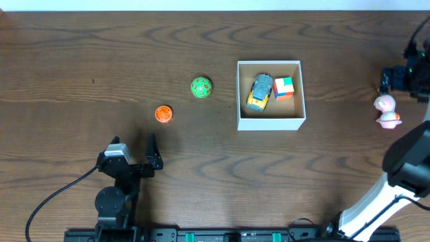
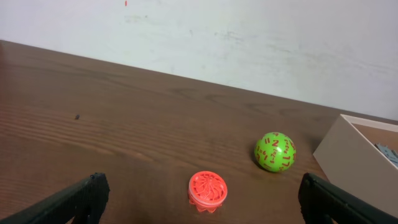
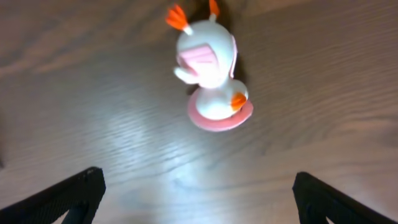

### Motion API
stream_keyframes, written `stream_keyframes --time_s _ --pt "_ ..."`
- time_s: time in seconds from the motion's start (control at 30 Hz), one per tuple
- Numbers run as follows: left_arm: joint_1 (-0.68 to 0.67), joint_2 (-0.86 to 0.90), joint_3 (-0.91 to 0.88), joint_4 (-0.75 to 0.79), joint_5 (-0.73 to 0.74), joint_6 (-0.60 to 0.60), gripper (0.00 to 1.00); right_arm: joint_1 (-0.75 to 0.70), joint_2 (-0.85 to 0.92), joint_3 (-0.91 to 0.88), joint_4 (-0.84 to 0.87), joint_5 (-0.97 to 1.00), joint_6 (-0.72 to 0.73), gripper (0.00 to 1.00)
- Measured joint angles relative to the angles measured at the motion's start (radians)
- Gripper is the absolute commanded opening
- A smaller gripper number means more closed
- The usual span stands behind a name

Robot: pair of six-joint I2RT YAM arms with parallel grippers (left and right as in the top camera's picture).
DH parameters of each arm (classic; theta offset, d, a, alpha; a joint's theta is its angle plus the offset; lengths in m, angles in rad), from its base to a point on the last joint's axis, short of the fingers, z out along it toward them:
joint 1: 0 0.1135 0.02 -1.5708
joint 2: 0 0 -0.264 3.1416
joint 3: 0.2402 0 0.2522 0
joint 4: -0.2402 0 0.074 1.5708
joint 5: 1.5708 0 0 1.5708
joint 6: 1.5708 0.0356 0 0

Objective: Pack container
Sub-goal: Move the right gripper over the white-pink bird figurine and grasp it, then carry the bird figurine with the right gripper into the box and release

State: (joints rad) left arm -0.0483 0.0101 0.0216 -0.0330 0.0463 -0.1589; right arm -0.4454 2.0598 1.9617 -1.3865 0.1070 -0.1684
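Observation:
The white square container [image 1: 271, 122] sits right of centre and holds a yellow-blue toy car [image 1: 260, 92] and a colour cube [image 1: 283, 87]; its wall shows in the left wrist view [image 2: 348, 163]. An orange ridged disc [image 1: 163, 113] [image 2: 208, 191] and a green numbered ball [image 1: 201, 87] [image 2: 274, 151] lie left of it. My left gripper [image 1: 136, 149] [image 2: 202, 202] is open and empty, just short of the disc. A white-pink duck figure [image 1: 386, 111] [image 3: 211, 71] lies at the far right. My right gripper [image 3: 199, 193] is open and empty, over the table beside the duck.
The right arm [image 1: 403, 171] rises from the bottom right corner. A pale wall [image 2: 249, 37] stands behind the table's far edge.

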Motion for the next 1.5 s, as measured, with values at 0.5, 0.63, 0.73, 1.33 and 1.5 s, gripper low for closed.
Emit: stream_keyframes --time_s 0.5,0.63,0.73,1.33,1.5 --pt "0.0 0.0 0.0 0.0 0.0 0.0 0.98 -0.055 0.0 -0.32 0.422 -0.129 -0.22 0.99" --pt "0.0 0.0 0.0 0.0 0.0 0.0 0.98 -0.055 0.0 -0.366 0.451 -0.094 -0.237 0.99" --pt "0.0 0.0 0.0 0.0 0.0 0.0 0.98 -0.055 0.0 -0.382 0.469 -0.08 -0.241 0.96" --pt "0.0 0.0 0.0 0.0 0.0 0.0 0.98 -0.057 0.0 -0.48 0.554 -0.061 -0.286 0.77" --pt "0.0 0.0 0.0 0.0 0.0 0.0 0.98 -0.058 0.0 -0.48 0.562 -0.052 -0.283 0.49"
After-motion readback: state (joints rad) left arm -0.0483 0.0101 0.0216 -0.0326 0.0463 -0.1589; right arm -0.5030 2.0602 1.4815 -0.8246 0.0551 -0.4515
